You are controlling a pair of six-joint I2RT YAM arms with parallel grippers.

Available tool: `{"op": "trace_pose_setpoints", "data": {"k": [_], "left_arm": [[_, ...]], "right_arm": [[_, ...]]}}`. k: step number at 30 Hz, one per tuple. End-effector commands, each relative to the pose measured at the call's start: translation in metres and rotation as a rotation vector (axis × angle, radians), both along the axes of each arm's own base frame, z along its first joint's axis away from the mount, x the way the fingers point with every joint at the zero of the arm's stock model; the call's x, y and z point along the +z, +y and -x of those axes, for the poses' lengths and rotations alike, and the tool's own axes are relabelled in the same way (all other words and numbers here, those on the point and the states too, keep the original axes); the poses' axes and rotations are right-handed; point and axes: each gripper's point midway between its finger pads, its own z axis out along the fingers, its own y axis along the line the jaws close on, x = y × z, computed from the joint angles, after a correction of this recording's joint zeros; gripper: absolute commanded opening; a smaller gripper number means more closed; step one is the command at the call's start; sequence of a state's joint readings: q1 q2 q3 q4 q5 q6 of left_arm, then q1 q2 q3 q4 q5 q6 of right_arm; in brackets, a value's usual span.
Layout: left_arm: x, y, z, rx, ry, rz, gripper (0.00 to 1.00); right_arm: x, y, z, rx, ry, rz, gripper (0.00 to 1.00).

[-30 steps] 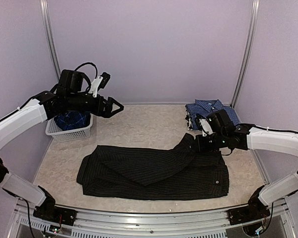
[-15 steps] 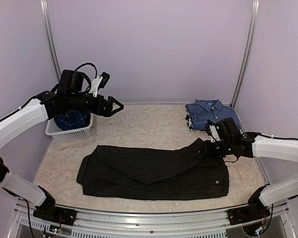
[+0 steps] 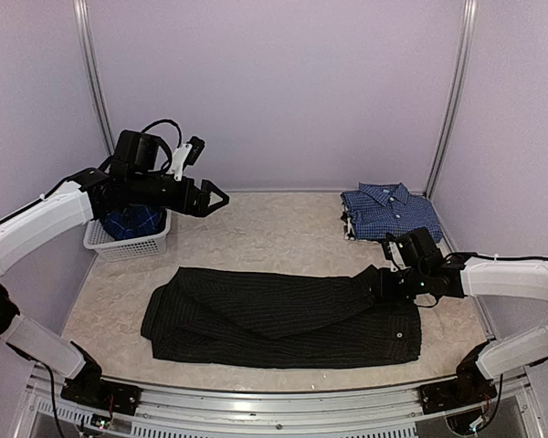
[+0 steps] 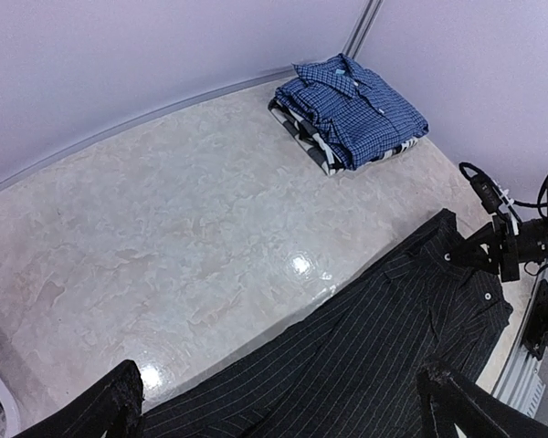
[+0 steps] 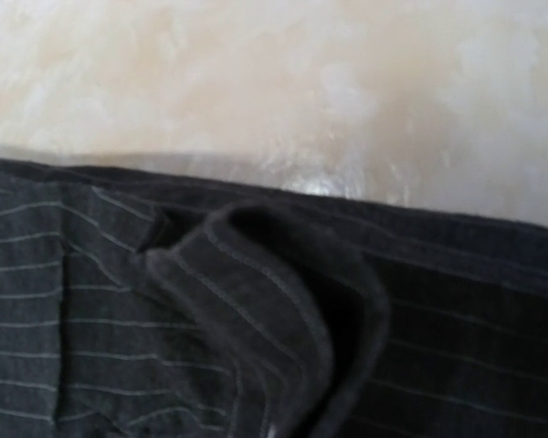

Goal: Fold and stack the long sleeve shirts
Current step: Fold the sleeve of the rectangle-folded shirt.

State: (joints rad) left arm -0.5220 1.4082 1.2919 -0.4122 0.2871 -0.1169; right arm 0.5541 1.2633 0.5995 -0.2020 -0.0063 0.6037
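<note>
Right gripper (image 3: 384, 281) pinches the black shirt's (image 3: 283, 315) right-end cuff; left gripper (image 3: 223, 197) hangs wide open and empty behind the shirt's left end.

Soft, even light fills the overhead view; shadows are faint. The left wrist view shows two glare spots on the marble tabletop (image 4: 164, 228), centre and lower left, and bowed edges. The right wrist view blurs the black pinstriped shirt (image 5: 438, 319).
</note>
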Motion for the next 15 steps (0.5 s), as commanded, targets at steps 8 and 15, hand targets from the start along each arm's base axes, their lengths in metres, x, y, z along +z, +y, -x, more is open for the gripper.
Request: {"op": "trace_pose_setpoints", "data": {"k": [8,15], "left_arm": [[-0.009,0.005,-0.008,0.042,0.023,-0.012,0.99],[-0.014,0.011,-0.012,0.084,0.031,-0.039,0.99]], "right_arm": [[-0.024,-0.017,0.007,-0.065,0.046,0.039,0.00],[-0.033,-0.023,0.006,-0.072,0.071,0.072,0.02]]}}
